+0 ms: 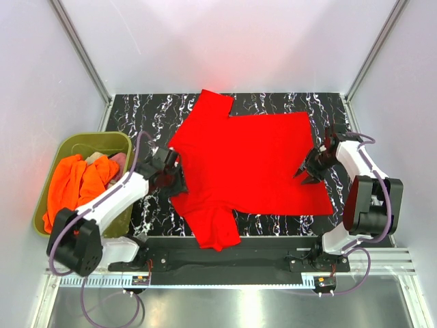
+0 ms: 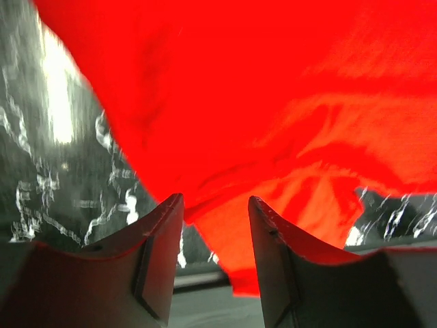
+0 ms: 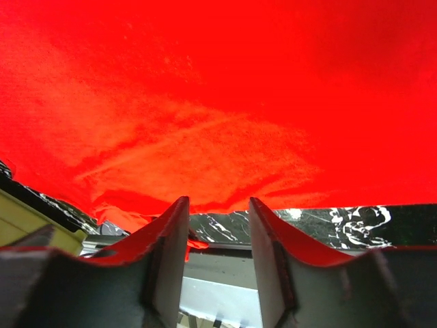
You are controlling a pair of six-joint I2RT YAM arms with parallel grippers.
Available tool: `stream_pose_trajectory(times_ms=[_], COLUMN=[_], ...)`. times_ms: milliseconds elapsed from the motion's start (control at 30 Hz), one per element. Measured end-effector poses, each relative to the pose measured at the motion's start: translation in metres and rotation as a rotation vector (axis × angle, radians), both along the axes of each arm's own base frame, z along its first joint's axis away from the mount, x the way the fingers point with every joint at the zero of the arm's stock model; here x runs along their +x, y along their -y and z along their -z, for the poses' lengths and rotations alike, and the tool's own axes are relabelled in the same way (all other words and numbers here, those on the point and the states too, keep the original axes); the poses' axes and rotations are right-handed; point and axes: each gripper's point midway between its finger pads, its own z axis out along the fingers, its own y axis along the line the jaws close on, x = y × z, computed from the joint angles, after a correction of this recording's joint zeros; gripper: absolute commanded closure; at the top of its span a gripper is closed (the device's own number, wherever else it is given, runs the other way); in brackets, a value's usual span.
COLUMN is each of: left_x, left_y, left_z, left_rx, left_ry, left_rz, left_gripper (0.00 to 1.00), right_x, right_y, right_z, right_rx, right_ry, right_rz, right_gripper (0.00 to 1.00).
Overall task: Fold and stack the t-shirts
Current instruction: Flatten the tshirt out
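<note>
Both grippers are unclenched, the left gripper [image 1: 172, 176] at the left edge and the right gripper [image 1: 307, 171] at the right edge of the red t-shirt [image 1: 252, 160] spread on the table [image 1: 136, 113], so each should, I judge, pinch its edge fully before lifting evenly.

— That shirt [image 1: 252, 160]? Plain bright red, no print.
— And the table [image 1: 136, 113] under it is black with white marble veins.
— Left of the shirt, an olive tub [image 1: 68, 145] holds orange cloth [image 1: 75, 188] and some beige cloth [image 1: 97, 156].
</note>
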Motion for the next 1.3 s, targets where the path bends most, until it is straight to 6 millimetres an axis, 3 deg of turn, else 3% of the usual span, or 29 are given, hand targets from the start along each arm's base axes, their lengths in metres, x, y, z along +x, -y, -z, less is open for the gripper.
stream_pose_trajectory(times_ms=[200, 333, 433, 567, 733, 833, 900, 1000, 1167, 1300], left_x=[0.071, 0.114, 0.138, 0.174, 0.239, 0.272, 0.277, 0.265, 0.216, 0.202], left_y=[0.010, -0.001, -0.015, -0.025, -0.022, -0.018, -0.015, -0.011, -0.006, -0.003], left_z=[-0.014, -0.007, -0.004, -0.010, -0.024, -0.023, -0.018, -0.007, 0.023, 0.040], left_rx=[0.030, 0.041, 0.051, 0.051, 0.032, 0.008, -0.013, -0.044, -0.044, -0.034], left_ry=[0.084, 0.082, 0.083, 0.130, 0.225, 0.260, 0.252, 0.207, 0.082, 0.023], left_rz=[-0.019, -0.082, -0.121, -0.143, -0.127, -0.127, -0.126, -0.135, -0.132, -0.127], left_gripper=[0.57, 0.58, 0.56, 0.53, 0.53, 0.59, 0.59, 0.59, 0.58, 0.57], right_x=[0.008, 0.031, 0.060, 0.113, 0.174, 0.197, 0.205, 0.204, 0.189, 0.173], right_y=[0.004, 0.009, 0.012, 0.021, 0.029, 0.031, 0.030, 0.029, 0.028, 0.027], right_z=[0.007, 0.013, 0.006, -0.013, -0.028, -0.029, -0.025, -0.017, 0.004, 0.022], right_rx=[-0.018, -0.031, -0.039, -0.065, -0.082, -0.076, -0.067, -0.054, -0.055, -0.057], right_ry=[-0.016, -0.022, 0.019, 0.121, 0.225, 0.247, 0.246, 0.217, 0.156, 0.102], right_rz=[-0.008, -0.009, -0.007, 0.005, 0.021, 0.039, 0.051, 0.062, 0.053, 0.035], right_gripper=[0.60, 0.58, 0.56, 0.53, 0.52, 0.52, 0.53, 0.53, 0.55, 0.56])
